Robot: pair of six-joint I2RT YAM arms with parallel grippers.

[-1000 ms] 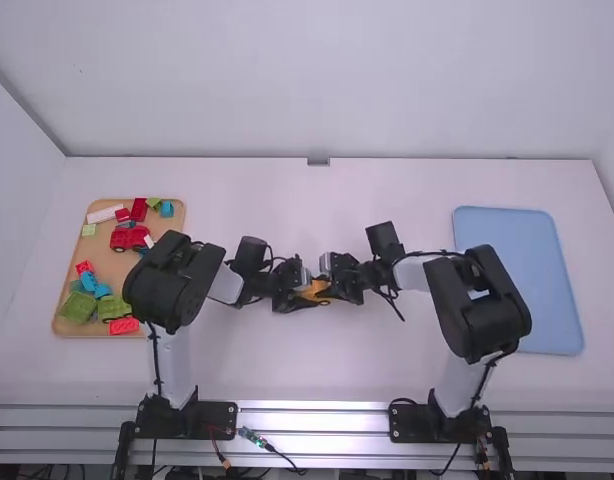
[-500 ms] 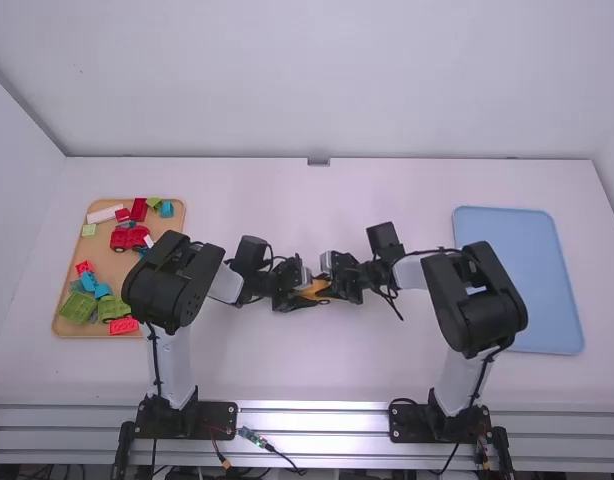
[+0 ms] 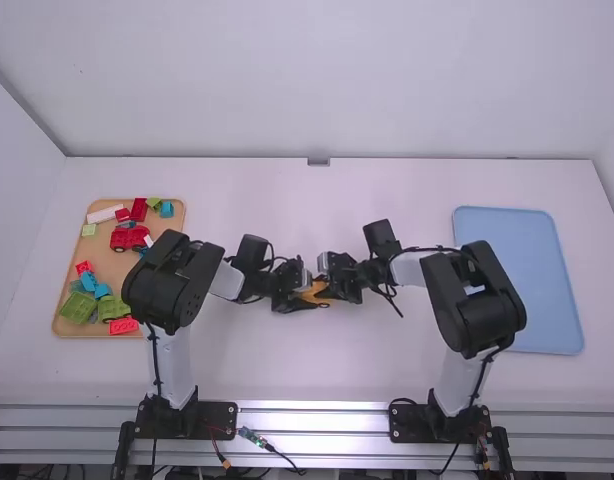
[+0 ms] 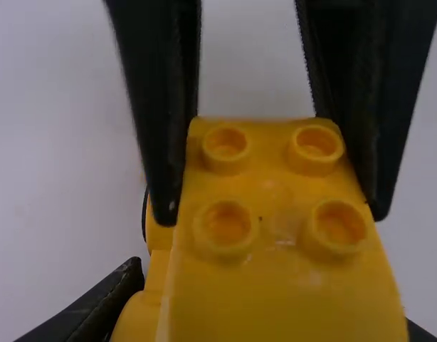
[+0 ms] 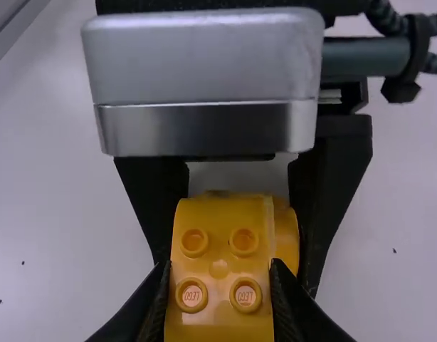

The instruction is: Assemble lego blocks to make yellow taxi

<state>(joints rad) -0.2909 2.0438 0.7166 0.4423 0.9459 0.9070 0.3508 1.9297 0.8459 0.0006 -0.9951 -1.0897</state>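
Between the side edges of the bench (image 3: 317, 370), left gripper (image 3: 302, 297) and right gripper (image 3: 325, 290) clamp seemingly joined yellow lego blocks (image 5: 218, 269), likely light, stiff, best gripped by flat sides.

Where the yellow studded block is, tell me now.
In the high view, the yellow studded block is near mid-table, between the left gripper and the right gripper, to the right of the wooden tray.

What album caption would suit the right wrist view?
Left pincer and right pincer clamp a studded yellow Lego build between them.
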